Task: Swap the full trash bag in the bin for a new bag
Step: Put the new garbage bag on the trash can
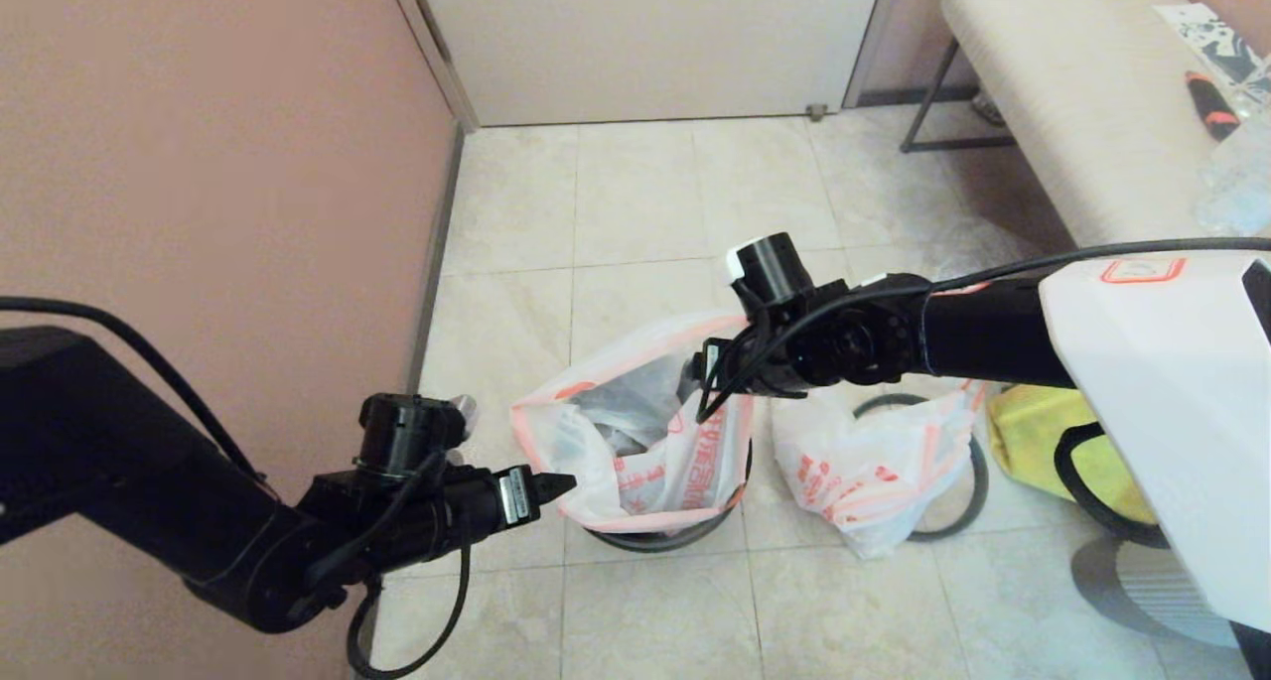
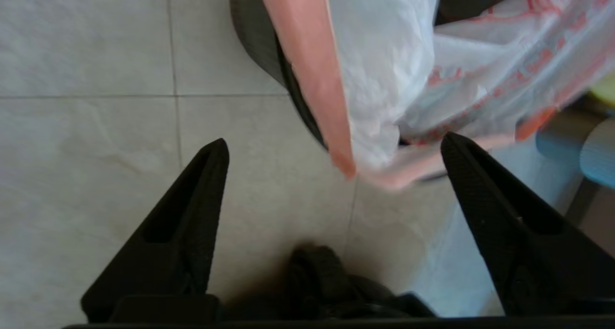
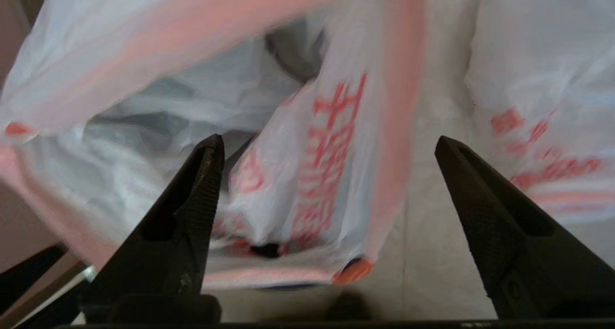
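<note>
From the head camera, the new bag (image 1: 635, 432) sits in the bin (image 1: 655, 536), its mouth standing open and its orange-banded hem draped loosely over the rim, not yet pulled down all round. The full trash bag (image 1: 874, 472) rests on the floor just beside the bin on the robot's right, apart from both arms. The left gripper (image 1: 556, 483) points at the bag's near-left hem corner, almost touching it; the right gripper (image 1: 707, 387) hangs over the far-right edge of the mouth. So the hem's long axis runs between the two arms — each has its own end close by, and the left looks nearer to the plastic.

In the left wrist camera, the left gripper (image 2: 334, 149) is spread wide with nothing between its fingers; the new bag (image 2: 384, 79) hangs just ahead of the tips, its orange band slanting across the bin (image 2: 254, 36).

In the right wrist camera, the right gripper (image 3: 329, 144) is likewise released and empty — the new bag (image 3: 307, 175) fills the space just beyond the tips, the full trash bag (image 3: 538, 103) off to one side. My guess is the next grasp would take the hem band on either side to seat it over the rim.
</note>
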